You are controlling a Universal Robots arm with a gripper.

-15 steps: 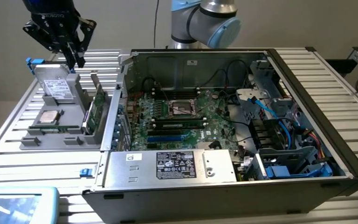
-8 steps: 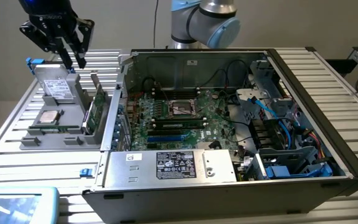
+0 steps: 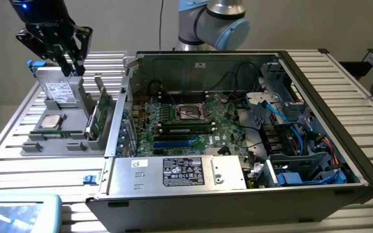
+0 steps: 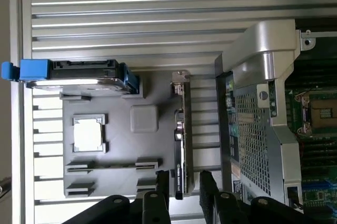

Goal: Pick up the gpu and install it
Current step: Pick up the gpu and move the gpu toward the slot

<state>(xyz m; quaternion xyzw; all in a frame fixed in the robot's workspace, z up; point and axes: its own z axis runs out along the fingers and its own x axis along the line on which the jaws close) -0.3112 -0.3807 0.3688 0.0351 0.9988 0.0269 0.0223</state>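
Observation:
The gpu [image 3: 99, 114] stands on edge in a slot of the grey holder tray [image 3: 57, 145], its green board facing the open computer case [image 3: 238, 126]. In the wrist view the gpu [image 4: 180, 145] appears edge-on as a thin dark strip with a metal bracket at one end. My gripper [image 3: 72, 67] hangs well above the tray, over the gpu, and is open and holding nothing. In the wrist view the gripper [image 4: 185, 190] has its black fingertips [image 4: 163, 184] on either side of the card's line, still clear of it.
The tray [image 4: 121, 150] also carries a silver hard drive [image 3: 60, 91] in a blue caddy [image 4: 31, 70] and a CPU [image 3: 49, 122]. The case's motherboard [image 3: 180, 121] lies exposed, with a power supply [image 3: 180, 172] in front and cables at the exterior view's right.

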